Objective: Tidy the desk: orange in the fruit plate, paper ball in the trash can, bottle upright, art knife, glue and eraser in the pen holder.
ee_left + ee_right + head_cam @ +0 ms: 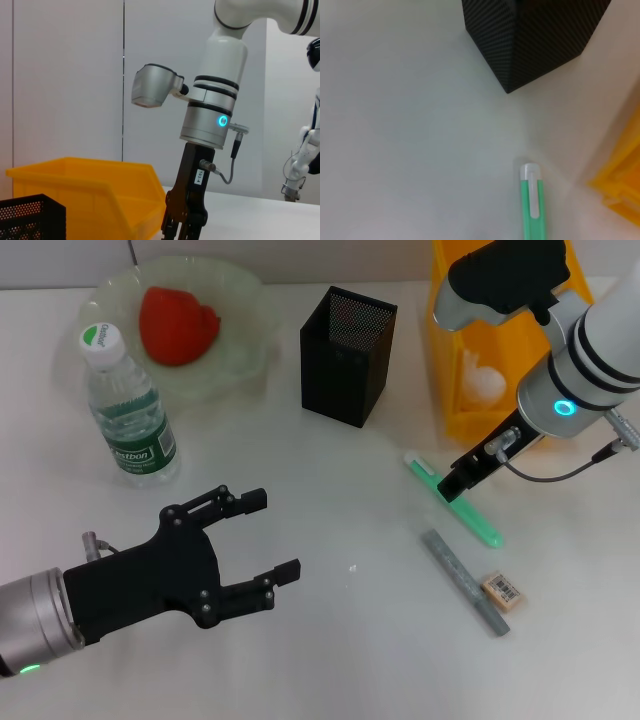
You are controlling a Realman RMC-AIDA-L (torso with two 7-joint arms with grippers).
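The orange (178, 324) lies in the fruit plate (240, 360) at the back left. The bottle (125, 410) stands upright in front of the plate. The pen holder (347, 355) stands at the back centre. A pale paper ball (481, 380) lies inside the yellow trash can (470, 415). The green art knife (470, 515), the grey glue stick (465, 580) and the eraser (503, 592) lie on the desk at the right. My right gripper (455, 485) is down at the knife's middle. My left gripper (275, 535) is open and empty at the front left.
The right wrist view shows the knife's white end (531, 192) flat on the desk between the pen holder (535, 35) and the trash can (620, 190). The left wrist view shows the right gripper (182, 227) beside the trash can (85, 185) and the pen holder (30, 217).
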